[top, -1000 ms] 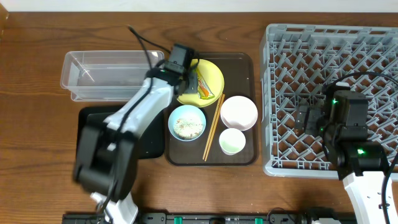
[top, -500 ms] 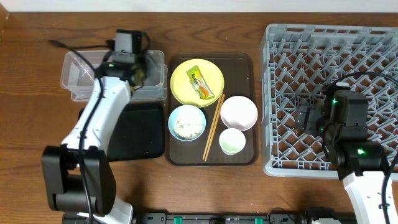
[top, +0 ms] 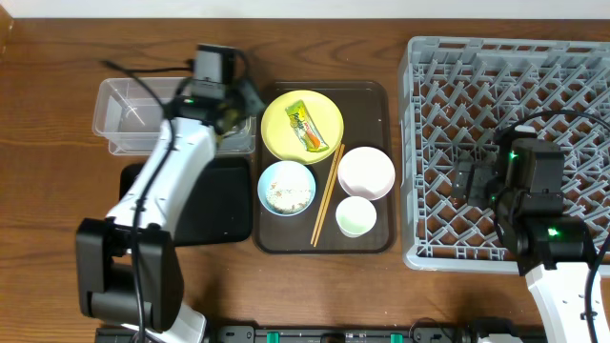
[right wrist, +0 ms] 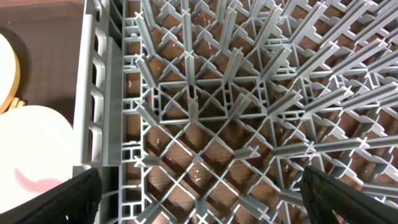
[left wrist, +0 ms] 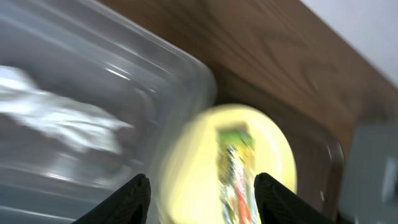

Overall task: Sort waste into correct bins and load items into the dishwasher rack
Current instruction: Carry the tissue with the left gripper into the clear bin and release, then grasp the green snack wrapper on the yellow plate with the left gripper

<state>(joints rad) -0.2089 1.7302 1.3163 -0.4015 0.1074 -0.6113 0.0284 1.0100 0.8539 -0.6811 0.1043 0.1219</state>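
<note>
Where brown tray (top: 368,99) lies, wrapper (top: 306,127) on plate (top: 330,118), chopsticks (top: 326,195) beside blue bowl (top: 264,181)

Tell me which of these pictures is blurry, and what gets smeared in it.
Left wrist view: heavily streaked, like motion blur; the yellow plate, the snack wrapper on it and the clear tub wall are all smeared. Overhead view: sharp except for the smeared left arm and gripper, and evenly lit, with soft shadows. Right wrist view: crisp on the dishwasher rack lattice.
</note>
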